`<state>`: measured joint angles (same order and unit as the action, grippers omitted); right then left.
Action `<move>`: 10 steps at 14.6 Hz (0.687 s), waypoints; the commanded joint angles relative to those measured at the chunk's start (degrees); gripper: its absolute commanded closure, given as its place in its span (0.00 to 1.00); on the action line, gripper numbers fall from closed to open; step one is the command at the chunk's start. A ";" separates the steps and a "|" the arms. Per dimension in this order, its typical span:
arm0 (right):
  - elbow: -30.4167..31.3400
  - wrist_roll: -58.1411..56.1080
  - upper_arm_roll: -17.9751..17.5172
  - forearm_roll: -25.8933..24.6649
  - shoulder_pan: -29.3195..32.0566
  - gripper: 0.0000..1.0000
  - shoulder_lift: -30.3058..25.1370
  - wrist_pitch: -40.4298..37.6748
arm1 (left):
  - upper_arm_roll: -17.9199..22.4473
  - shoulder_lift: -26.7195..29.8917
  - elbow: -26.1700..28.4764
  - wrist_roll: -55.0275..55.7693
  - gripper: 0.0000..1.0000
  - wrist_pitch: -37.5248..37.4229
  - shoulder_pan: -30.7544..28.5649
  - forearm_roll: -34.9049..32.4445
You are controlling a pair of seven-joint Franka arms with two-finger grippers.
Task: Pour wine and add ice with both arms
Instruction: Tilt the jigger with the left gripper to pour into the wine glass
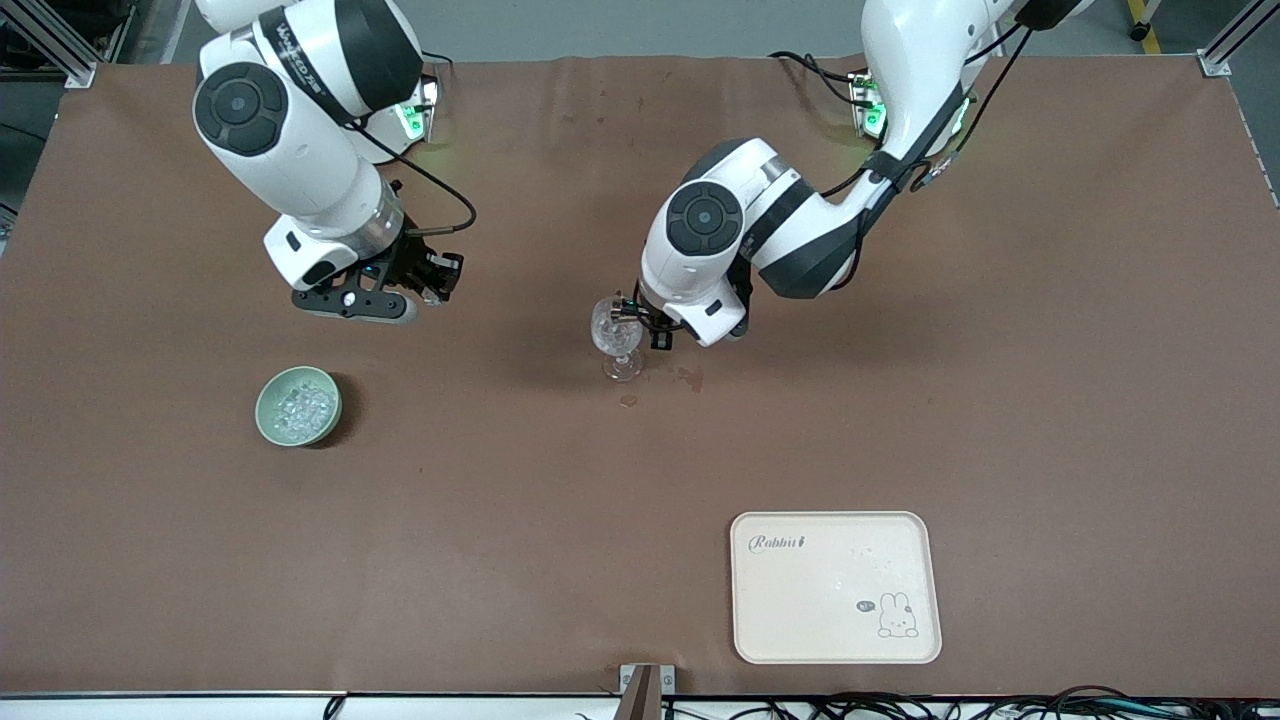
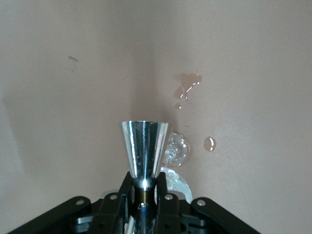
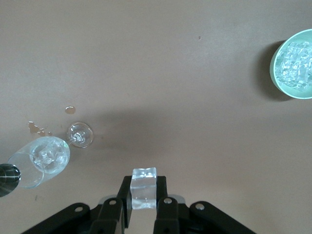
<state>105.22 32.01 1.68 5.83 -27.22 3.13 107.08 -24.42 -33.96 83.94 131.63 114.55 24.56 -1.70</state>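
Right claw (image 3: 144, 202) grips an ice cube (image 3: 144, 187) above the tabletop (image 1: 900, 400); left claw (image 2: 144, 195), clamped on a metal jigger (image 2: 145, 151), hovers over the wine glass (image 1: 617, 335).

The cream tray (image 1: 836, 587) reads "Rabbit" in script by one corner; lettering on the right arm (image 1: 300, 150) is unreadable.

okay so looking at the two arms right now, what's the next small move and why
Probably carry the right claw over the wine glass and let go there. It is shut on an ice cube, up over bare table, while the left claw holds a metal jigger over the glass, which already has ice in it.
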 commanded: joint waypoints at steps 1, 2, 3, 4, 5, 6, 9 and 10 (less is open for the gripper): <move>0.77 0.07 -0.98 -0.29 0.94 1.00 -1.29 -0.38 | -0.36 -0.23 -1.50 -3.64 1.00 -0.73 -1.87 1.94; 0.77 0.07 -0.98 -0.29 0.86 1.00 -1.20 -0.29 | -0.45 0.03 -1.50 -7.15 1.00 -0.82 -2.58 6.06; 0.77 0.07 -0.98 -0.29 0.85 1.00 -1.20 -0.29 | -0.37 0.47 -1.50 -10.92 1.00 -0.82 -3.37 10.80; 0.77 0.16 -1.07 -0.29 0.77 1.00 -1.11 -0.11 | -0.45 0.73 -1.50 -14.53 1.00 -0.82 -4.77 14.58; 0.34 0.59 -1.15 -0.29 0.59 1.00 -1.02 0.06 | -0.37 1.09 -1.50 -16.83 1.00 -0.82 -5.57 16.62; -0.54 2.16 -1.42 -0.21 0.33 1.00 -0.94 0.06 | -0.37 1.09 -1.50 -18.33 1.00 -0.82 -5.75 17.51; -2.91 8.05 -1.33 -0.38 -4.75 1.00 1.69 1.11 | -0.37 0.74 -1.59 -23.50 1.00 -0.82 -9.35 22.51; -3.70 10.24 -1.33 -0.38 -6.34 1.00 3.36 2.77 | -0.28 0.74 -2.03 -26.57 1.00 -0.74 -11.19 24.97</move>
<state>103.58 37.29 0.52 5.84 -30.03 3.50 107.97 -24.45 -33.81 82.43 109.72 114.51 16.27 18.99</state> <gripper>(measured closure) 0.771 0.784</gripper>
